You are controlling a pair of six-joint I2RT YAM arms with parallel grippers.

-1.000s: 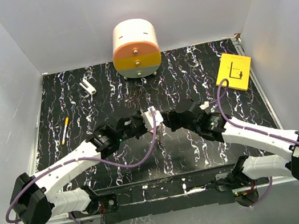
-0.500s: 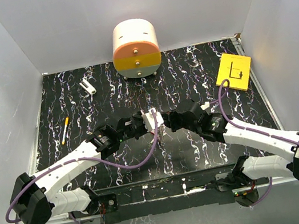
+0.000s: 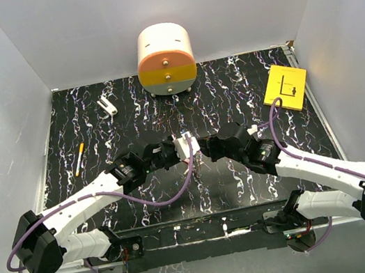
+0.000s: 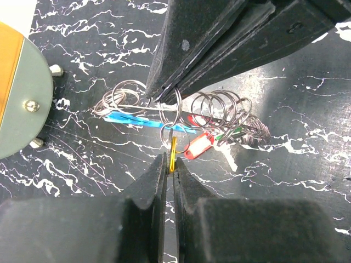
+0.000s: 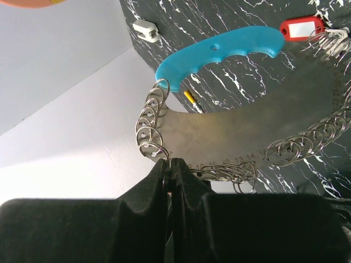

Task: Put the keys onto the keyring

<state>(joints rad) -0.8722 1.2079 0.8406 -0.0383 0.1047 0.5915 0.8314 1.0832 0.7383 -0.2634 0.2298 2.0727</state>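
- Our left gripper (image 4: pixel 170 162) is pinched narrow on a thin yellow piece (image 4: pixel 174 149), seen edge-on, which we take for one of the keys.
- Our right gripper (image 5: pixel 169 164) is closed tight on one keyring (image 5: pixel 156 149) at the rim of the ring-lined metal plate (image 5: pixel 247 120), near its blue handle (image 5: pixel 219 49).
- Both grippers meet tip to tip at mid-table, so we judge the threading step is in hand. The yellow piece sits just below the held ring.
- The next move calls for fine alignment: we keep the ring steady and ease the key's hole onto its split end.
- The red tag (image 4: pixel 197 149) and neighbouring rings crowd just beside the meeting point and could snag.
- The table (image 3: pixel 232 99) gives open room all round. The orange drum (image 3: pixel 165 58), yellow card (image 3: pixel 285 86) and white clip (image 3: pixel 108 106) lie well apart.
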